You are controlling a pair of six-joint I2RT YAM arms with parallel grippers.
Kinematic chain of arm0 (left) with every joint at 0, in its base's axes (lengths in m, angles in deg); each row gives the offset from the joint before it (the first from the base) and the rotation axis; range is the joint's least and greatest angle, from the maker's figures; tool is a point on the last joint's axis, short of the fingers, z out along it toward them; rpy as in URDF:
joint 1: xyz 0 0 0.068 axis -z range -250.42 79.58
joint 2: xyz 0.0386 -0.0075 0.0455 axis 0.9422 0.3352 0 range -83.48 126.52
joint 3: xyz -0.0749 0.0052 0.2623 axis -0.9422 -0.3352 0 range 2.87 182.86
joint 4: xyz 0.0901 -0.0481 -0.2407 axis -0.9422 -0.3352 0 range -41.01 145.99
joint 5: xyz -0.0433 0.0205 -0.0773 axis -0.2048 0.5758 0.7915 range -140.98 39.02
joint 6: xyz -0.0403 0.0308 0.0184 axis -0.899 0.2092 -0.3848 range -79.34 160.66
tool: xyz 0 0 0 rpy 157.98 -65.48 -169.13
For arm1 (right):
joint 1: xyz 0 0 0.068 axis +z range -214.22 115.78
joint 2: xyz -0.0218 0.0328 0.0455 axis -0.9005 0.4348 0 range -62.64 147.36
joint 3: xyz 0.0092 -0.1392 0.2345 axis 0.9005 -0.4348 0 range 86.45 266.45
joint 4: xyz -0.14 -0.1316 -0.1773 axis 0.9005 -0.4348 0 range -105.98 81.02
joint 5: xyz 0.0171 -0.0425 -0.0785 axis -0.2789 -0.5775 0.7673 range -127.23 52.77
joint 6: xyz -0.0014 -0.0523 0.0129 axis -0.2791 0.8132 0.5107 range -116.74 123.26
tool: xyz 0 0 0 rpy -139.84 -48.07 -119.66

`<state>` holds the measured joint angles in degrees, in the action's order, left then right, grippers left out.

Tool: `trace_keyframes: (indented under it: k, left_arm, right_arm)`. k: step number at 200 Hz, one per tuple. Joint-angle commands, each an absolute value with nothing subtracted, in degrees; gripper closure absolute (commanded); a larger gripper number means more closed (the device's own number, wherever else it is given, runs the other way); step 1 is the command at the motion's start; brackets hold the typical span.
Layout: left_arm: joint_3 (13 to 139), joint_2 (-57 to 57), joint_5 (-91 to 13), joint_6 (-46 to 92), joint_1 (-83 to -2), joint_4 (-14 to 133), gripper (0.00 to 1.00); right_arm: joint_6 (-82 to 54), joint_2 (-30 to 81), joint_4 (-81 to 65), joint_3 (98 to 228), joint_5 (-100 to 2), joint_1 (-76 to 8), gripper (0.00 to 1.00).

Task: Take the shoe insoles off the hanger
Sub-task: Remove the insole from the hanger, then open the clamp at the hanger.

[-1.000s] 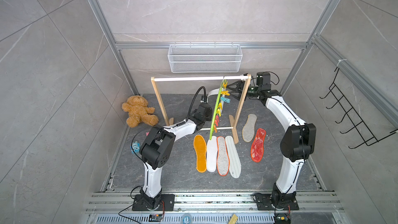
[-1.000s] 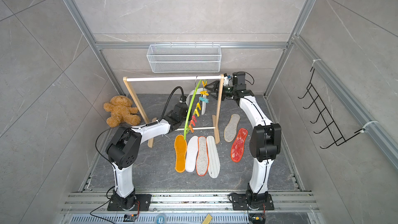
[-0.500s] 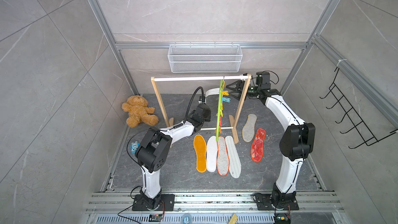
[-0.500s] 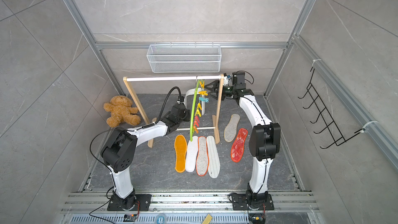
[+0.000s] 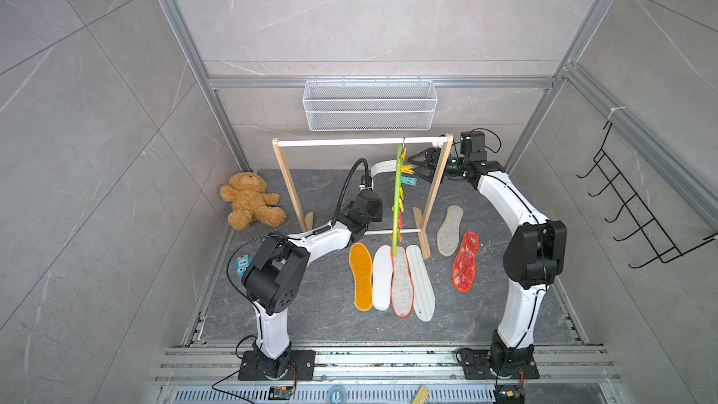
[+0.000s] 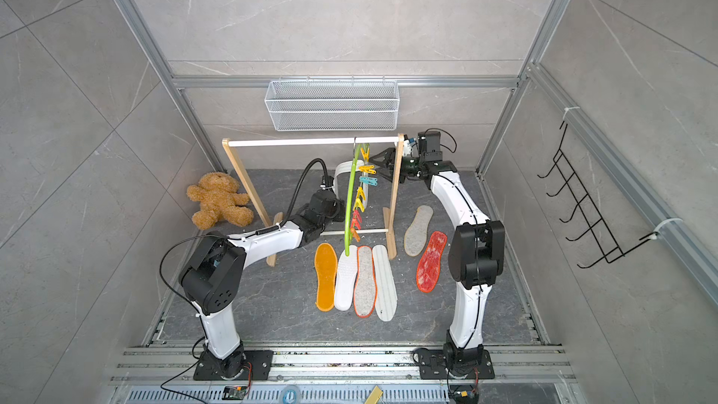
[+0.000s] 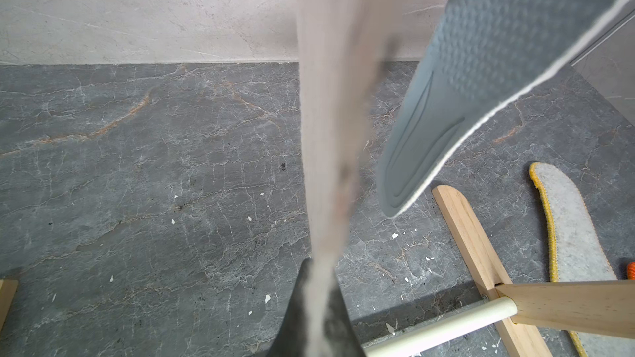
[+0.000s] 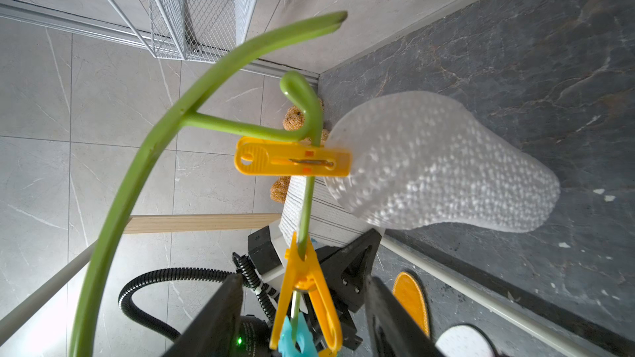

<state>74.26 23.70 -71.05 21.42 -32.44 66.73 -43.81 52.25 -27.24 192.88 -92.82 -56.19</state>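
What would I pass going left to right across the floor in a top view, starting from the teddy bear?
In a top view: teddy bear → orange-yellow insole → white insole → grey insole with orange rim → pale striped insole → beige-grey felt insole → red mesh insole.

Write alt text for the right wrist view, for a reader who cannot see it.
The right gripper, open, straddles a yellow plastic clip on the curved lime-green plastic hanger. Further along, a second yellow clip pinches a pale grey, dimpled foot-shaped insole above the dark stone floor. A white wire basket shows behind.
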Motion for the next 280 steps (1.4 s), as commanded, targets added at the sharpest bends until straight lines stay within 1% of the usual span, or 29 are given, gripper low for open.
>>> trace_keyframes:
  k: [1, 23, 60, 93, 148, 280]
  left_arm:
    - [73.8, 20.4, -72.6, 19.9, -32.0, 69.3, 1.00]
    - [73.4, 20.4, -73.2, 19.0, -31.7, 69.3, 1.00]
    - [72.8, 20.3, -74.4, 16.6, -31.5, 69.3, 1.00]
    - [72.9, 20.2, -75.0, 14.8, -31.4, 69.4, 1.00]
    - [73.5, 20.4, -74.9, 14.0, -31.1, 69.4, 1.00]
    - [75.3, 21.5, -74.5, 13.1, -31.0, 68.6, 1.00]
  right_arm:
    - [-43.1, 53.1, -27.6, 194.6, -94.2, -55.8, 0.41]
    - [-43.2, 53.2, -27.6, 194.6, -94.5, -55.8, 0.43]
    - [-43.6, 53.5, -27.2, 194.4, -95.0, -55.9, 0.44]
    - [-43.9, 53.8, -26.7, 194.5, -95.3, -55.8, 0.40]
    - [-45.6, 54.1, -24.6, 194.5, -96.1, -55.8, 0.39]
    - [-46.7, 54.6, -22.8, 194.4, -98.2, -55.6, 0.43]
